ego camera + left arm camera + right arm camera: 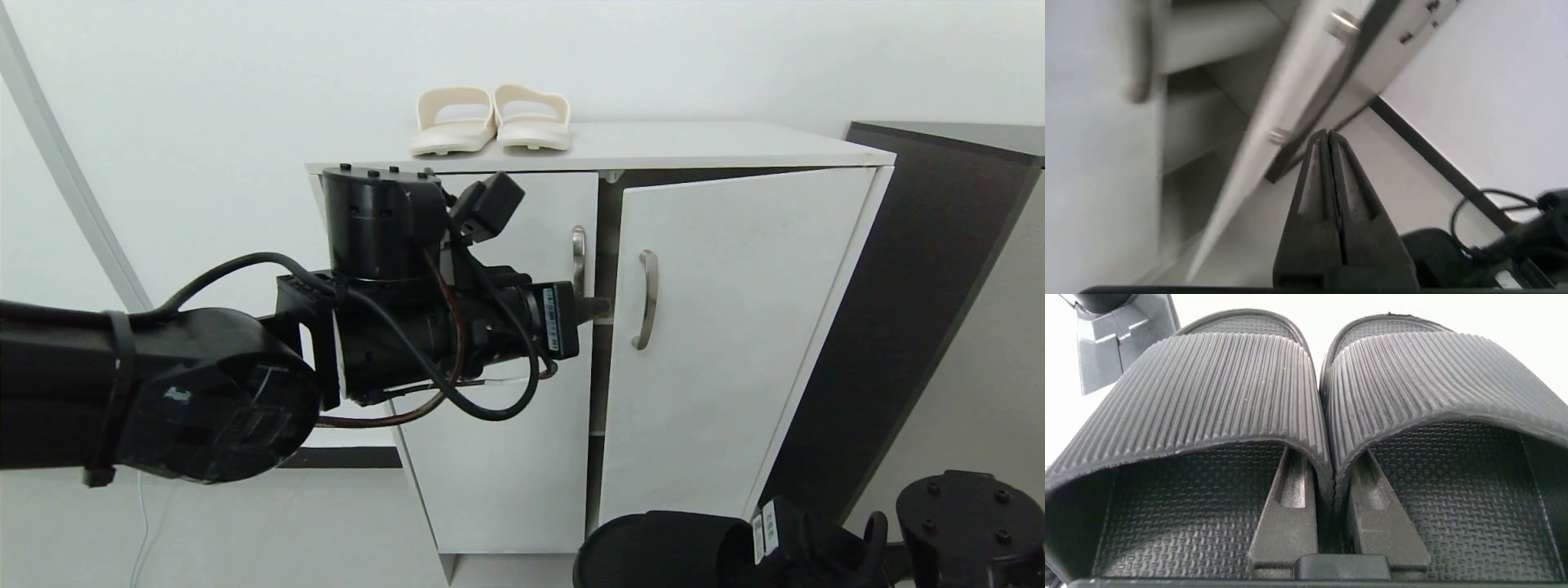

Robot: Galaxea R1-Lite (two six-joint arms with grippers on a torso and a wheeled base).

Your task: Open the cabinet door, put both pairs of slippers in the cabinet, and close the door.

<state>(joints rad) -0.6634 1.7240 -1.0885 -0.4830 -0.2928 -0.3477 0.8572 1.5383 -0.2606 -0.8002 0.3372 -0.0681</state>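
Your left gripper, closed empty, sits at the edge of the cabinet door; your right gripper pinches the black slippers together.

Place: bare indoor room, home-entry feel | Evidence: plain white wall, dark baseboard, white two-door cabinet with cream slippers on top, dark cabinet just beside.

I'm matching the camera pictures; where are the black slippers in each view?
Head view: black slippers at the bottom edge, below the right door.
Left wrist view: instead, the left pincer at the left door.
Right wrist view: the slippers up close, right pincer clamping their inner sides.
Shared landmark: the left door, in head and left wrist views.
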